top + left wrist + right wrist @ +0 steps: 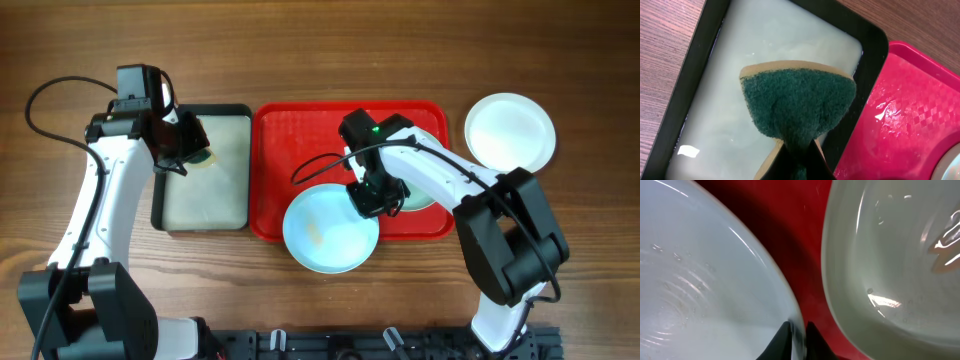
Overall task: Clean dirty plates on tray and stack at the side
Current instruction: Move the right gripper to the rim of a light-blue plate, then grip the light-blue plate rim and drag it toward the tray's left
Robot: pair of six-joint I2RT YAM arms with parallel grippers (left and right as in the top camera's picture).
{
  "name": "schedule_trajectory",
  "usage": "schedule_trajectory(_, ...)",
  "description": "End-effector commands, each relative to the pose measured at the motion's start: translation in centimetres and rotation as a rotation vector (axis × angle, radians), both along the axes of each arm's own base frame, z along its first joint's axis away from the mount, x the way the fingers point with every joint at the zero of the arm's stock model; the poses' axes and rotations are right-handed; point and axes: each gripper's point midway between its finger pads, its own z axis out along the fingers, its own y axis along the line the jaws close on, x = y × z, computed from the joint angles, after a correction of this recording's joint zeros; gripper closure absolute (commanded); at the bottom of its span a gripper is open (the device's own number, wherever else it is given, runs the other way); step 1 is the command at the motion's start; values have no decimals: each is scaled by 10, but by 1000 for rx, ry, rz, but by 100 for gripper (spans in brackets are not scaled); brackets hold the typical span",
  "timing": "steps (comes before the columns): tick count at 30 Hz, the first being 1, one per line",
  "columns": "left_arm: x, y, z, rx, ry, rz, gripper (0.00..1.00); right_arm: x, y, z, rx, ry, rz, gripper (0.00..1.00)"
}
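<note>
The jaws of the left gripper (798, 152) are closed on a green scouring sponge (797, 102), which is pinched at its lower edge so that the rough green face is turned toward the wrist camera and a tan backing is seen along its rim. The sponge is held over a black-rimmed tray (871, 47), whose pale, wet inside is seen beneath it; whether the sponge touches that surface cannot be told. In the overhead view this black-rimmed tray is set on the counter (300, 50) just at 9 o'clock of the red tray (300, 135), the two rims close beside each other. The jaws of the right gripper (799, 330) are drawn narrow and clamped on the rim of a pale blue plate (705, 280), with one finger on either side of the edge. Seen from overhead, that plate is gripped at about its 1 o'clock edge, is placed at the 6 o'clock rim of the red tray, and overhangs that rim toward the counter; a faint brownish smear is seen inside it. A second pale plate (890, 255) is seen just beside it on the red tray, partly hidden by the right arm. A white plate (510, 132) is set on the counter at 2 o'clock of the red tray, apart from it.
</note>
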Motion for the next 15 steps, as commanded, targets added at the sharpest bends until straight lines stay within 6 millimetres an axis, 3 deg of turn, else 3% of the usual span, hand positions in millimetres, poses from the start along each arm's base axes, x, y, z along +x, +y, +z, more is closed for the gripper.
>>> schedule_trajectory(1, -1, -4, 0, -4, -1, -27, 96, 6, 15, 10, 71, -22, -8, 94)
schedule_trajectory(5, -1, -4, 0, -4, -1, -27, 96, 32, 32, 23, 119, -104, -51, 96)
schedule_trajectory(10, -2, -4, -1, -5, 6, -27, 96, 101, 42, 37, 134, -388, -153, 96)
schedule_trajectory(15, -4, -4, -2, -5, 14, -28, 96, 142, 45, 50, 182, -543, -265, 96)
